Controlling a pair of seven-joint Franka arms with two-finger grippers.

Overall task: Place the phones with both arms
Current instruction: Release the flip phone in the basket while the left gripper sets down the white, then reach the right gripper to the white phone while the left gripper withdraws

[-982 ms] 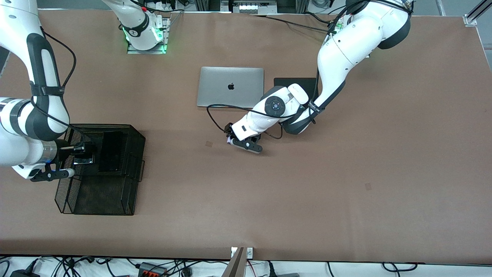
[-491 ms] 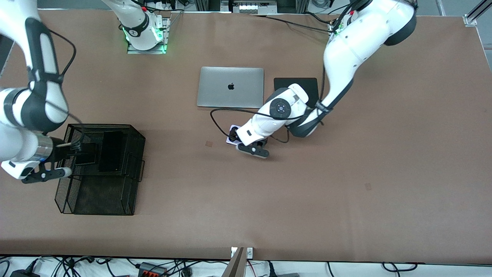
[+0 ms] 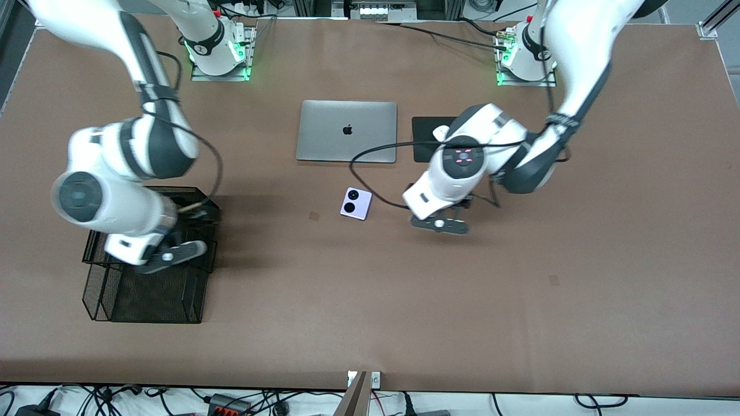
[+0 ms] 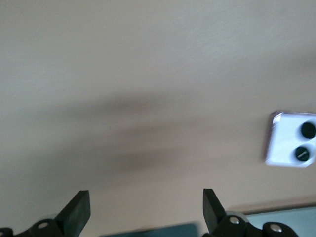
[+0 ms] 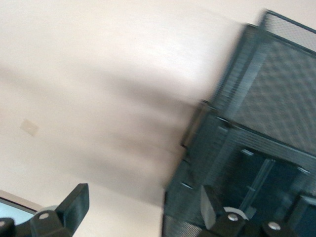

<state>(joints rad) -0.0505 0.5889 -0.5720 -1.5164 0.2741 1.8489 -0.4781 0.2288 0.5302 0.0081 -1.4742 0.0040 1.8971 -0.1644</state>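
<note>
The lilac flip phone [image 3: 356, 203] lies flat on the table [image 3: 520, 300], a rounded, glossy square with two black circles on its lid. It sits near the table's middle, nearer the front camera than the matte silver laptop [image 3: 347, 131] and apart from it. In the left wrist view the same phone [image 4: 290, 139] shows pale against the bare surface.

The left gripper [image 3: 442, 222] hovers over bare table beside the phone, toward the left arm's end; its black fingers [image 4: 75, 211] stand wide apart with nothing between them. A flat black pad [image 3: 426, 138], partly covered by the arm, lies beside the laptop.

The right gripper [image 3: 167, 254] is over the black wire-mesh tray [image 3: 144, 300], which stands toward the right arm's end. Its fingers [image 5: 74, 202] are spread wide and empty. The mesh tray [image 5: 276, 98] is a fine woven grid with stiff rod rims and inner dividers. What it holds is hidden by the arm.

The table is a smooth, matte brown sheet with two small darker patches. Wide bare room runs along its front edge and toward the left arm's end. Cables crowd the floor below the front edge.
</note>
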